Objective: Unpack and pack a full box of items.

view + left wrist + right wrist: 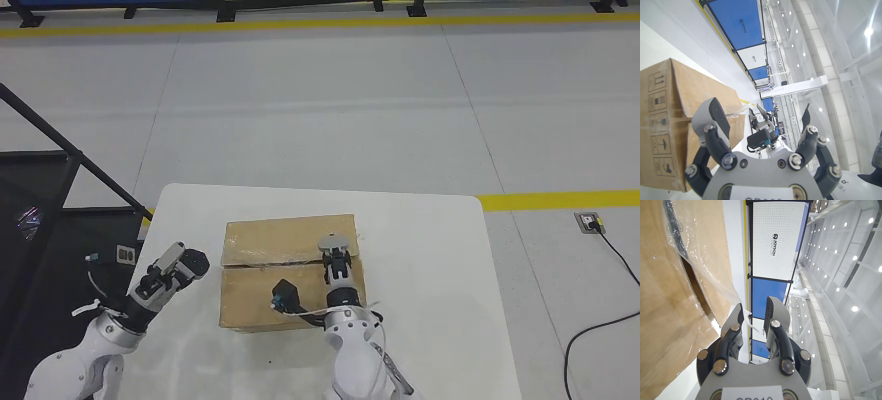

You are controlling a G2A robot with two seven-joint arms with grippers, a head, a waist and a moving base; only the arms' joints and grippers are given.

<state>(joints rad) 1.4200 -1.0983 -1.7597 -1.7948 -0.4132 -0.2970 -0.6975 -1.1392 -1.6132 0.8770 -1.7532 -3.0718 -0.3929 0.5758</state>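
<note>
A brown cardboard box (270,240) stands in the middle of the white table (430,300), its top flaps down along a middle seam. My right gripper (336,262) hovers over the seam near the box's right end. In the right wrist view it (755,306) is open by a narrow gap beside the box (662,294). A loose strip of clear tape (715,283) runs from the flap gap to one finger. My left gripper (190,264) is off the box's left side, open (761,104) and empty, facing the box (664,117) and the right gripper (755,111).
Bare table lies right of the box and in front of it. The left arm is close to the table's left edge. A black pole (60,140) and dark frame stand beyond that edge, with the left arm's wrist camera beside them.
</note>
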